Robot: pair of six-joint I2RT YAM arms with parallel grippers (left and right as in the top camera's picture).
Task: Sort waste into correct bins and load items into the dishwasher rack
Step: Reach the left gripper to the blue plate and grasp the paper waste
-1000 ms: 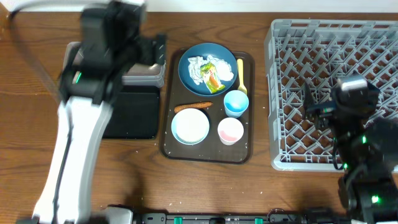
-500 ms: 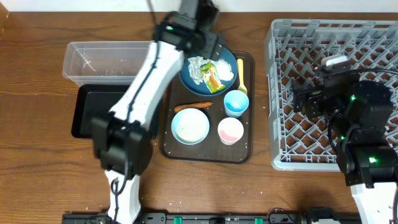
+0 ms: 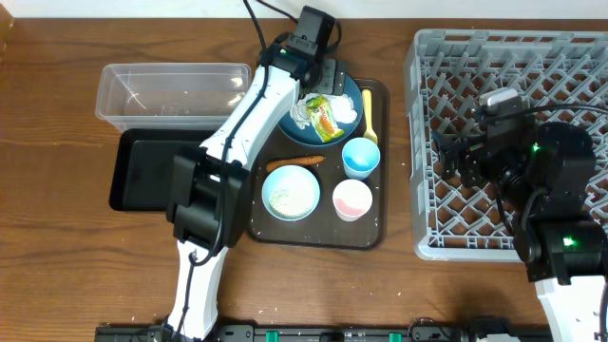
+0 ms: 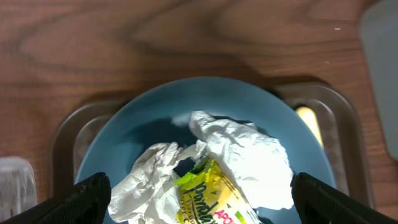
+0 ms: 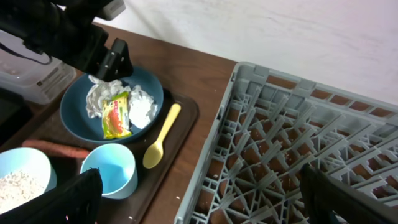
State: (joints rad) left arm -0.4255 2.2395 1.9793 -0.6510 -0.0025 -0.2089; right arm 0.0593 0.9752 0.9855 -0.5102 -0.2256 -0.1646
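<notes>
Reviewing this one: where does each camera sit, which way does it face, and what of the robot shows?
Overhead: above the table, looking straight down on tub, black tray, serving tray and rack; left arm and right arm show.
Left wrist: on the left arm, looking down on plate and paper; the open left tool shows as fingertips at the bottom corners.
Right wrist: over the rack, facing the serving tray; the open right tool likewise, left arm beyond.
Shared: both wrist views show plate, paper and spoon.
</notes>
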